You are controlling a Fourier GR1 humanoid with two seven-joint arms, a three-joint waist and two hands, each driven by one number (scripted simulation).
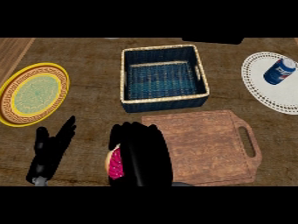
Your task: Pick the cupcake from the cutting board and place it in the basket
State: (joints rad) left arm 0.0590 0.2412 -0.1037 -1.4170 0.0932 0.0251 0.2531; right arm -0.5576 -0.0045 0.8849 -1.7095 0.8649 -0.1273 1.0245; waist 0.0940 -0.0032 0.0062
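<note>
Right hand (pixel 141 151) apparently curls round cupcake (pixel 116 165).

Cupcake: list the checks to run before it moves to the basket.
1. Cupcake held: ok, the right hand is curled round it; only its pink side shows.
2. Cupcake lifted off the cutting board: cannot tell, this view does not show height.
3. Basket upright, opening up: ok.
4. Route from hand to basket: ok, only bare counter and the board's corner lie between.
5. Left hand out of the way: ok, it is open at the lower left.
6. Can and yellow plate off the route: ok, they are far to either side.
</note>
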